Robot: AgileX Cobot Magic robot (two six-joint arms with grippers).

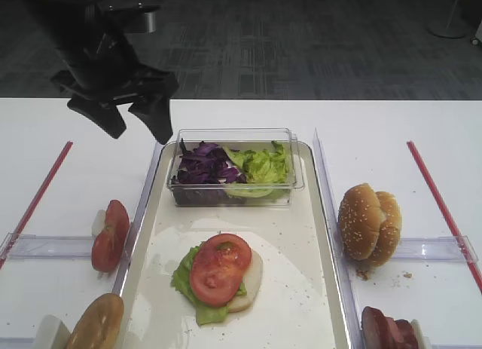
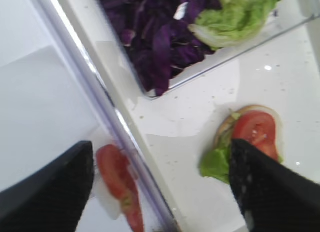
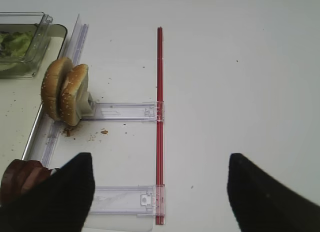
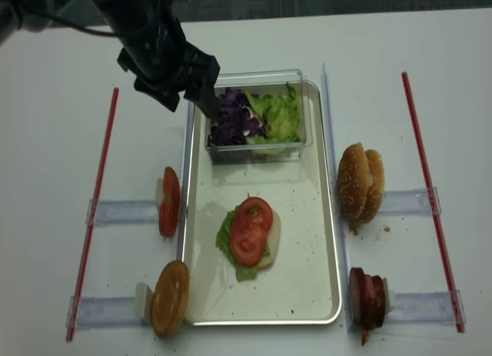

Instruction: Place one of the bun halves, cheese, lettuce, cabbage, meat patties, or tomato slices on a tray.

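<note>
A cream-white tray with a smooth, slightly glossy surface and a shiny metallic rim. On it, glossy wet red tomato slices lie over ruffled green lettuce. A clear, glossy plastic box holds matt dark purple cabbage and more crinkled green leaves. Golden-brown bun halves look matt, with rough sesame-seeded crusts. The table is smooth matt white. Clear plastic holders and glossy red strips lie on it.

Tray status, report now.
Left gripper open, empty, above tray corner. Right gripper open, empty. Tomato slices stacked on tray. Nothing blocking.
</note>
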